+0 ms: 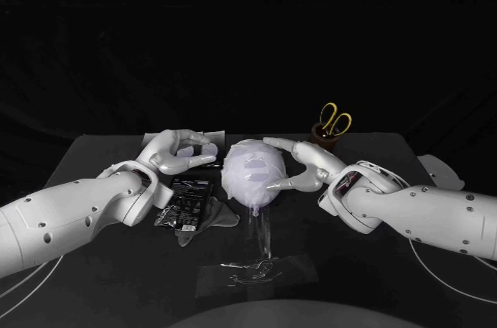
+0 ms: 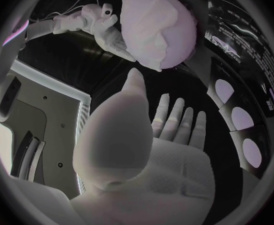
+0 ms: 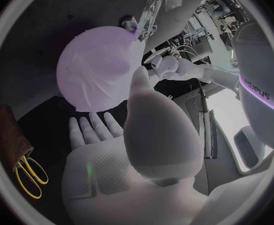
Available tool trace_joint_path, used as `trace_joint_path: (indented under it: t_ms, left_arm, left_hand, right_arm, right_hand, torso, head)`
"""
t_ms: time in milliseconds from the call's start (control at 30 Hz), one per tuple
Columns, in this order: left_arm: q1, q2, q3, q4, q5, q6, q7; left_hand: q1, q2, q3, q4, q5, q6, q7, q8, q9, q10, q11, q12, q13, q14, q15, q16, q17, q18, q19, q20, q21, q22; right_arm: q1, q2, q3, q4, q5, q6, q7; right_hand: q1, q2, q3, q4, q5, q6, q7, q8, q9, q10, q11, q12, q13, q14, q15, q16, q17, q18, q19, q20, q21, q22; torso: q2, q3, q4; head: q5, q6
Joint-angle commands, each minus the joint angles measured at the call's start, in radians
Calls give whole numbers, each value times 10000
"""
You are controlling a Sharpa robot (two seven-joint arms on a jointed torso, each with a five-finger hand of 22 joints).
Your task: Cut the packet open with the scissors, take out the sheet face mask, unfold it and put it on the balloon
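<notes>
Left of centre in the head view, the left hand (image 1: 176, 150) hovers above the black table (image 1: 114, 285) and holds nothing. The left wrist view shows its fingers straight and spread apart. Just below it in the frame, a dark packet (image 1: 187, 201) lies flat on the table.

At the centre, the balloon (image 1: 259, 196) stands upright on a clear stand (image 1: 257, 269). The sheet face mask (image 1: 248, 169) is draped over its upper part.

Immediately to the right, the right hand (image 1: 307, 164) cups the balloon's right side. Its fingers are spread and grip nothing. The fingertips seem to rest against the mask, though the contact is hard to make out.

Further right and higher in the frame, the yellow-handled scissors (image 1: 335, 117) stand in a brown holder (image 1: 325, 136), apart from both hands.
</notes>
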Motion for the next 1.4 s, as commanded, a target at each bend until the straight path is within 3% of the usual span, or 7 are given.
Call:
trace_joint_path:
  t_ms: [33,400,767,1000,1333,1367,1400]
  left_arm:
    - [20,-56,40,127,2136,289,452]
    - [79,-205,94,498,3408,820,692]
    - [126,347,164,6,5082,999,1421]
    - [269,990,186,-837,6464,885,1752]
    - [324,1328,191,-1195,7052,655,1906]
    - [301,1287,179,-1177,6521,728,1536]
    - [299,1286,180,-1170,6520,718,1536]
  left_hand:
    - [2,91,62,-15,4,-72,1124,60,0,22,-2,-1,5,56,-3,-40,13,-185,58,3,64,9]
    - [-8,527,241,-50,-5,-273,852,-3,-40,435,-15,92,44,905,-58,193,188,-128,1254,-22,539,228]
    - [45,1193,447,-91,-10,220,716,67,-6,1044,-219,193,53,2342,-270,612,471,-133,1767,-33,680,222]
    - [-541,1450,168,-73,-15,-629,324,-635,-271,-1071,-821,-141,-108,519,69,-126,7,-180,859,-8,241,-46]
    - [-648,1545,71,-71,-13,-971,226,-952,-373,-1566,-904,-140,-102,-154,73,-397,-156,-195,115,5,-72,-227]
    - [-4974,1741,854,-2994,-499,-6427,-1772,-4332,-1761,-7485,-2552,-640,-613,-4443,-2394,-1198,-1153,-753,-3292,-2967,-1158,-769]
    - [-5079,1741,854,-2994,-499,-6427,-1772,-4332,-1761,-7485,-2552,-640,-613,-4443,-2394,-1198,-1153,-753,-3292,-2967,-1158,-769]
  right_arm:
    - [-2,-133,4,157,1316,-657,1693]
    - [96,-785,16,543,4311,-818,2755]
    - [364,-610,48,-416,9295,184,3527]
    - [581,-53,83,-1766,10282,1059,3540]
    - [618,475,93,-2565,10574,1427,3487]
    - [611,442,87,-2554,10242,887,3284]
    - [606,442,92,-2546,10247,877,3285]
  right_hand:
    - [97,7,52,18,47,-78,1450,-36,-12,-53,-14,-69,-22,-59,3,-30,-13,-91,-87,0,1,-34]
    - [-54,-54,-58,27,48,81,1371,7,28,-94,-67,-49,-11,-216,82,-33,-54,-136,-176,0,-15,-73]
    - [474,1609,504,-282,59,2723,1407,832,679,4052,-181,701,311,4613,-487,1464,838,526,3528,-48,1368,1351]
    - [326,1903,244,-267,55,4036,1162,1216,956,5131,-404,658,254,5911,-733,1758,968,774,4575,-48,1638,1383]
    - [229,2049,145,-226,62,4008,1171,1187,920,5230,-415,523,237,6058,-770,1726,947,829,4750,-43,1644,1293]
    - [-4190,1459,1552,-2952,-485,-3738,-1484,-540,-1149,-3772,-2614,-433,-399,-2088,-2715,-293,-410,-831,-1671,-2952,-328,-942]
    - [-4209,1459,1552,-2952,-485,-3738,-1484,-540,-1149,-3772,-2614,-433,-399,-2088,-2715,-293,-410,-831,-1671,-2952,-328,-942]
  torso:
    - [-31,22,3]
    - [-257,51,-67]
    - [-776,-76,-268]
    - [-926,-99,-245]
    - [-913,-75,-184]
    - [-924,-94,-197]
    - [-922,-92,-195]
  head:
    - [1,116]
    - [-26,354]
    - [46,930]
    - [78,1182]
    - [125,1139]
    - [116,1168]
    - [117,1173]
